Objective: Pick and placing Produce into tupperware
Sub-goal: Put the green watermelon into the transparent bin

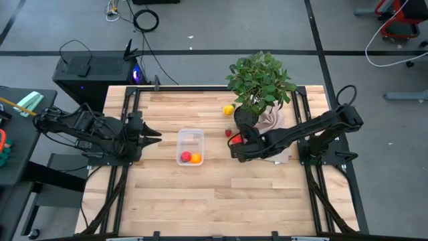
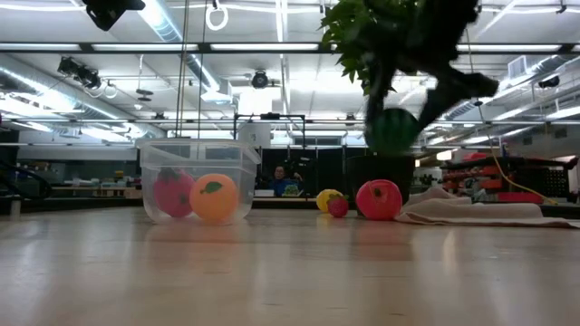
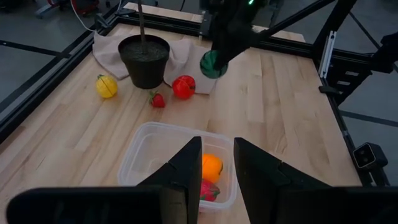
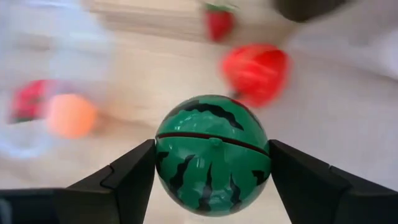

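The clear tupperware (image 1: 190, 132) (image 2: 192, 152) (image 3: 148, 134) stands on the table's middle, holding a red piece (image 2: 173, 193) and an orange (image 2: 214, 197). My right gripper (image 1: 235, 151) (image 4: 212, 163), just right of it, is shut on a green striped toy watermelon (image 4: 212, 154) (image 2: 392, 131) (image 3: 213, 65). On the table beyond lie a red round fruit (image 2: 379, 199), a strawberry (image 3: 158, 99) and a lemon (image 1: 229, 110). My left gripper (image 1: 155, 136) (image 3: 216, 163) waits open left of the tupperware, pointing at it. My right gripper pinches the watermelon between its two fingers, one on each opposite side (image 4: 163, 160). The fingers (image 4: 134, 174) come from the table's right, slanting down. The watermelon is lifted well clear of the table, as the low view shows.
A potted plant (image 1: 259, 84) in a dark pot (image 3: 144, 59) stands on a beige cloth (image 2: 471, 213) at the far right, close behind my right arm. Bare wood lies along the table's near half. Black frame rails edge the table.
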`<state>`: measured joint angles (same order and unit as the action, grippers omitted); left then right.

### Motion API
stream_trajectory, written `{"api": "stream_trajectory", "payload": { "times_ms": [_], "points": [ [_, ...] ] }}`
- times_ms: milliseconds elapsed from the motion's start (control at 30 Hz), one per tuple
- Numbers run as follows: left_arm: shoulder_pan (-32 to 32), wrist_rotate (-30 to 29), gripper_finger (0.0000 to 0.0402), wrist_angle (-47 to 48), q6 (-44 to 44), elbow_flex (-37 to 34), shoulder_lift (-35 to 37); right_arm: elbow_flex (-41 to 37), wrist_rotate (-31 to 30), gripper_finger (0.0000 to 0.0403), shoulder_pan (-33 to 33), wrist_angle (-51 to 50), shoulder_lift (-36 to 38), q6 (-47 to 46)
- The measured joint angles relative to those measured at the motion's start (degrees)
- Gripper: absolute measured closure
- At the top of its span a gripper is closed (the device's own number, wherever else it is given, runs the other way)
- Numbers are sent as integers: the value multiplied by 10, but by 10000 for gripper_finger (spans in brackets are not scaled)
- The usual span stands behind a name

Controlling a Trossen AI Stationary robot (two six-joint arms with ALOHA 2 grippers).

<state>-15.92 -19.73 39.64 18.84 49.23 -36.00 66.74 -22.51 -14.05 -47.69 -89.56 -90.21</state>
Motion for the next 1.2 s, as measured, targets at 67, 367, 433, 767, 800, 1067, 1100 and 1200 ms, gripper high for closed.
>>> {"api": "stream_trajectory", "payload": {
  "times_ms": [67, 367, 433, 767, 800, 1067, 1100, 1200],
  "points": [
    [0, 0, 301, 0, 0, 0, 0, 32, -10, 113, -8, 0, 0, 27],
    [0, 0, 301, 0, -1, 0, 0, 133, -13, 113, -27, 10, 0, 136],
    [0, 0, 301, 0, -1, 0, 0, 149, -12, 113, -27, 10, 0, 150],
    [0, 35, 301, 0, -12, 0, 0, 170, 29, 113, -26, 71, 1, 279],
    [0, 45, 301, -1, -15, 0, 0, 170, 32, 113, -26, 71, 1, 287],
    [0, 94, 315, -100, -89, 0, 21, 170, 33, 113, -18, 77, 1, 299],
    [0, 94, 319, -110, -93, 0, 27, 170, 33, 113, -16, 79, 1, 300],
    [0, 94, 330, -118, -96, 0, 49, 170, 33, 112, -12, 90, 0, 311]
  ]
}}
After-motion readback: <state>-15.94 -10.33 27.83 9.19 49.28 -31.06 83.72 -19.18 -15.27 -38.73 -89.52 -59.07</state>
